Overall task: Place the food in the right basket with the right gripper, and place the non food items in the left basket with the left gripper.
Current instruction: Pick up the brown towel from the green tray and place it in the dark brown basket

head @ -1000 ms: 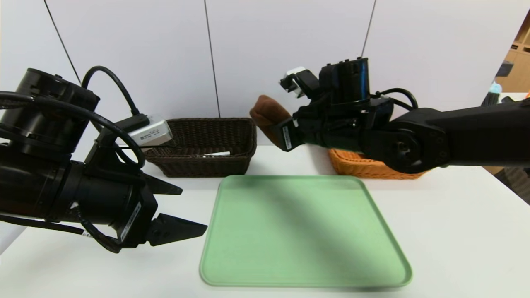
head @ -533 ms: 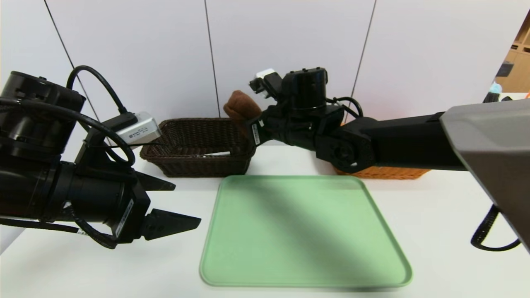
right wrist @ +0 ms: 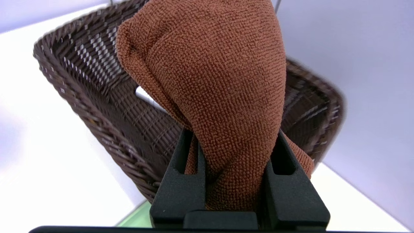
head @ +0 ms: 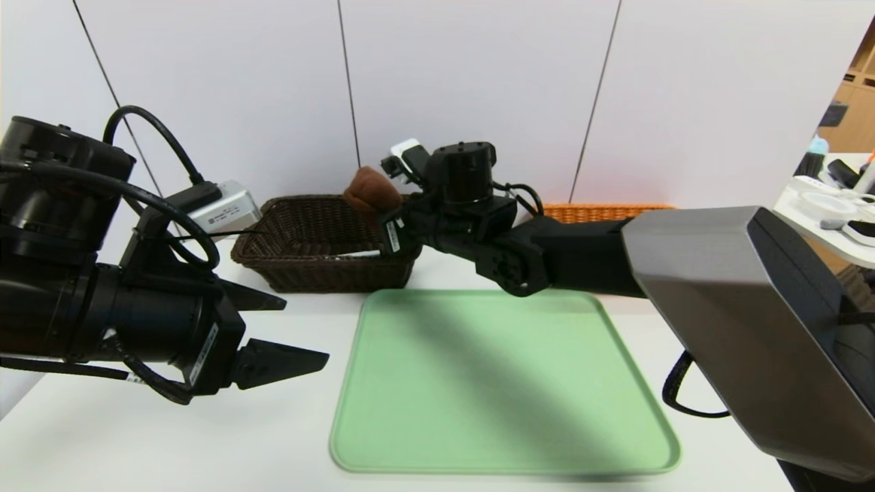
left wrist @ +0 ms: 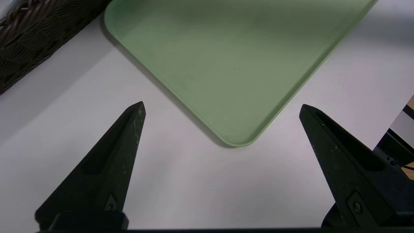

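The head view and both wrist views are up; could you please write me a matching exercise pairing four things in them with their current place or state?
Things:
1. brown cloth
2. green tray
3. left gripper
4. dark brown basket

Places or states:
A. open, over the white table left of the tray
B. lying bare at the table's middle
C. at the table's back left, something white lying inside
D. clamped in the right gripper, at the dark basket's right end

Pairs: 1-D, 2-B, 3-A, 4-C
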Motion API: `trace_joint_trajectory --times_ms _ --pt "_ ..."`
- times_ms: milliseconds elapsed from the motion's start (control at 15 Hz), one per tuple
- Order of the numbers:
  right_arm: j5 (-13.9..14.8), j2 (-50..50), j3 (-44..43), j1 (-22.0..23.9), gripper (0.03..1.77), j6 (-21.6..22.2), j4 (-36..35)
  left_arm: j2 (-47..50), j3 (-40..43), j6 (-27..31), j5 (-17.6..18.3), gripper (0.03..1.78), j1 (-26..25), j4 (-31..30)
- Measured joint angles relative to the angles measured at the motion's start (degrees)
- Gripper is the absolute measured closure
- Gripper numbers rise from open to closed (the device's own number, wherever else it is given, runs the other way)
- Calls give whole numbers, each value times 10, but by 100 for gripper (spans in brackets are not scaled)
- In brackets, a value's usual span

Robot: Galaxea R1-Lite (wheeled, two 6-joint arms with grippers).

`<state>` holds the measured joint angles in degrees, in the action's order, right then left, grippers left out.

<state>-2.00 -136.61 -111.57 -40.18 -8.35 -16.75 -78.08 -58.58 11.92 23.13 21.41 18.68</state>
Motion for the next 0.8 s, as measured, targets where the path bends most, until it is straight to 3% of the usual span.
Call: trace_joint_trajectory --times_ms 800 --pt "-1 -40 -2 -1 137 -22 -59 1 19 2 3 12 -4 -28"
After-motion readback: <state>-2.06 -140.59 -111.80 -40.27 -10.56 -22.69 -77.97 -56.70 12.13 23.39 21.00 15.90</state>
